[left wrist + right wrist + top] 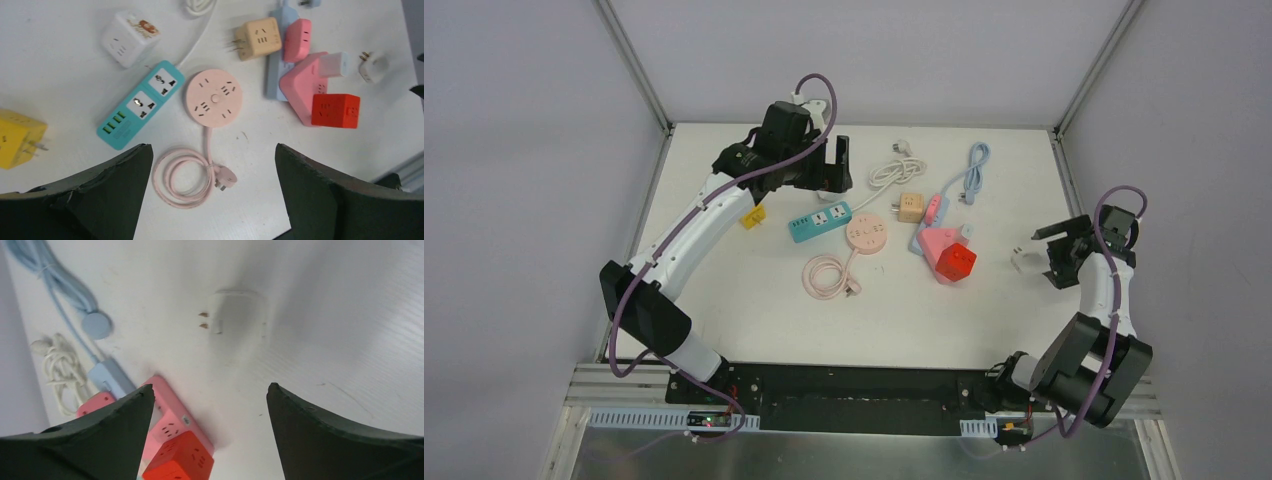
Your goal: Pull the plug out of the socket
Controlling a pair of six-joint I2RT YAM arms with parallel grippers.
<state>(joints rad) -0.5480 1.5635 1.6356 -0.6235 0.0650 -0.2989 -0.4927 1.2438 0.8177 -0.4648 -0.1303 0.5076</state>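
A small white plug lies loose on the table, prongs free; it shows in the right wrist view and in the left wrist view. My right gripper is open and empty just right of it. A pink triangular socket carries a red cube adapter and a small white charger. My left gripper is open and empty, high above the back left.
A teal power strip, a round pink socket with its coiled cord, a beige cube, a white cube and a yellow cube lie mid-table. A blue strip's cable and a white cable lie behind.
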